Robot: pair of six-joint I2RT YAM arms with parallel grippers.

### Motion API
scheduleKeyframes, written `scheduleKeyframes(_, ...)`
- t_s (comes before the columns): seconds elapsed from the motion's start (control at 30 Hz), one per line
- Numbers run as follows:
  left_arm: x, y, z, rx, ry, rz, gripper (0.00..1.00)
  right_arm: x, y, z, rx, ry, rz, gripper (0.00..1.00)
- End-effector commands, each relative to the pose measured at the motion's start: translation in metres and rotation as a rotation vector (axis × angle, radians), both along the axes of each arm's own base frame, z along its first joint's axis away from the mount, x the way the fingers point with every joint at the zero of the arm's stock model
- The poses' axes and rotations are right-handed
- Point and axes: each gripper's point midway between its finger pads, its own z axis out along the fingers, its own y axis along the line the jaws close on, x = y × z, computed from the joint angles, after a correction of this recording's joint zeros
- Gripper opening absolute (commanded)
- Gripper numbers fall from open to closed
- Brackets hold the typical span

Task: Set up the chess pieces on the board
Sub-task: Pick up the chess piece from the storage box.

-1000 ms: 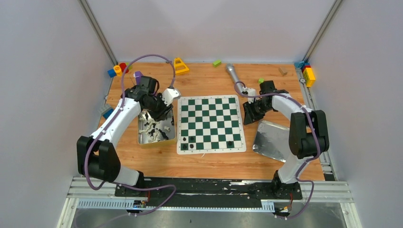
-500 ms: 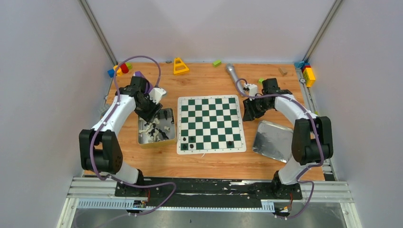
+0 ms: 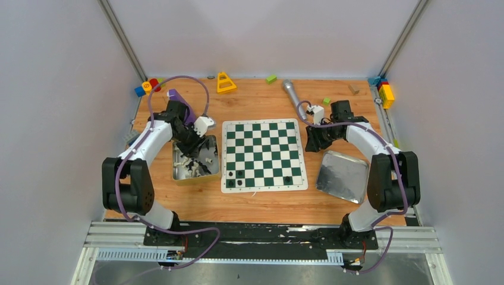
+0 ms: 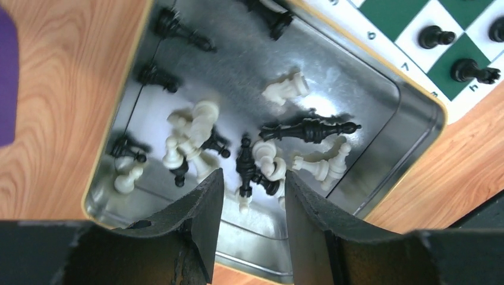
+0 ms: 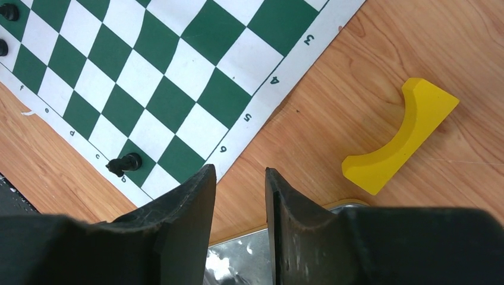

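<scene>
Since a second ago the left arm has moved lower. Left gripper (image 4: pixel 249 178), jaws apart and empty, hangs over the square metal tin (image 4: pixel 380 154) of jumbled black and cream plastic chess pieces (image 4: pixel 193 124), which sits beside the green-and-white checkered board mat (image 3: pixel 261 151). Right gripper (image 5: pixel 241 172), likewise parted and empty, hovers over wood at the board's right edge. Only its wrist view shows the yellow arch-shaped block (image 5: pixel 398 139).

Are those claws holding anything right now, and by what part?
Nothing is held. The left gripper hangs empty, jaws apart, over the chess pieces in the tin; the right gripper is empty too, above the table beside the board.
</scene>
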Motion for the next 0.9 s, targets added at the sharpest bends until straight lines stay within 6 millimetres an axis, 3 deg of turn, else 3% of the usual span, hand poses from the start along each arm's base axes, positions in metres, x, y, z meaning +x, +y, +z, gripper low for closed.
scheduleKeyframes(0.0, -0.003, -0.027, 0.001, -0.023, -0.025, -0.222, 0.50, 0.007, 0.003, 0.002, 0.021, -0.038, 0.024, 0.37)
scheduleKeyframes(0.13, -0.007, -0.033, -0.013, 0.025, -0.007, -0.320, 0.50, 0.007, 0.002, -0.001, 0.013, -0.032, 0.021, 0.37)
scheduleKeyframes(0.43, -0.006, -0.024, -0.040, 0.101, 0.031, -0.392, 0.53, 0.005, 0.001, -0.006, 0.009, -0.009, 0.020, 0.37)
scheduleKeyframes(0.87, -0.004, -0.018, -0.062, 0.140, 0.031, -0.425, 0.57, 0.004, 0.001, -0.013, 0.004, 0.018, 0.022, 0.36)
